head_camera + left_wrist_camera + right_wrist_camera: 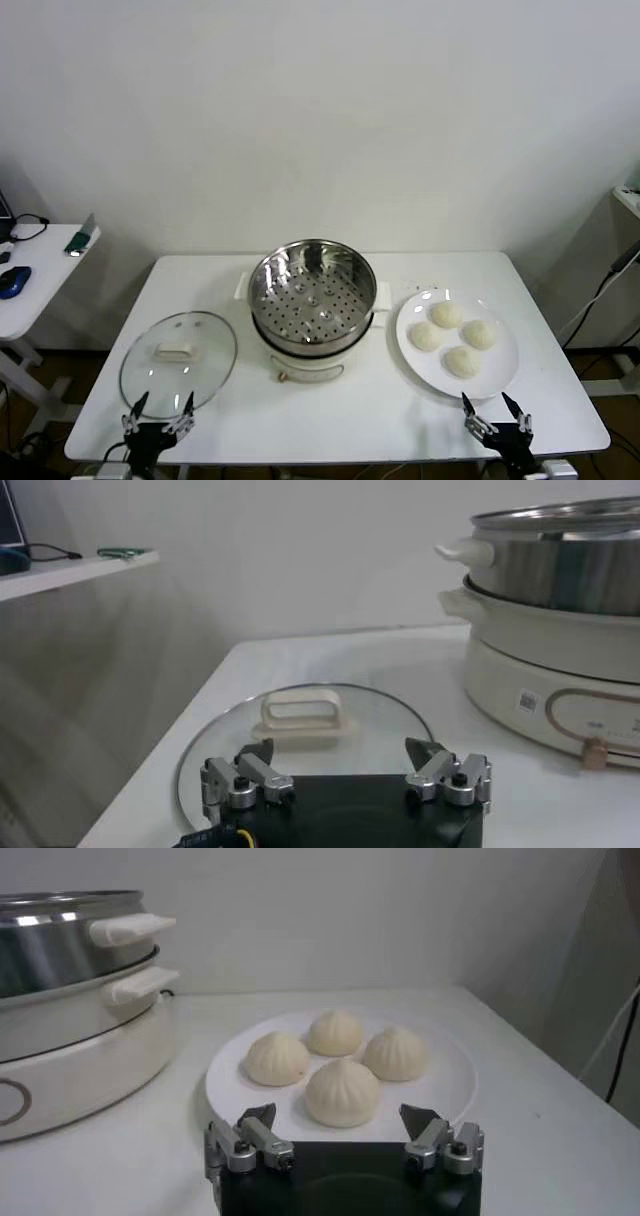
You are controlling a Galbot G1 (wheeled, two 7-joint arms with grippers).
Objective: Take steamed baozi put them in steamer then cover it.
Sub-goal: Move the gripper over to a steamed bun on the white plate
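Four cream-white baozi (462,362) (342,1091) lie on a white plate (503,375) (452,1085) at the table's right. The shiny steel steamer (311,290) (560,565) (60,938) stands uncovered at the centre on its white base, its perforated tray bare. The glass cover (178,362) (300,717) with a cream handle lies flat on the table at the left. My left gripper (158,410) (342,756) is open and empty at the cover's near edge. My right gripper (496,410) (340,1122) is open and empty at the plate's near edge.
The white table (330,410) ends close in front of both grippers. A side desk (40,265) with a blue mouse and a green object stands to the left. Cables hang at the right of the table.
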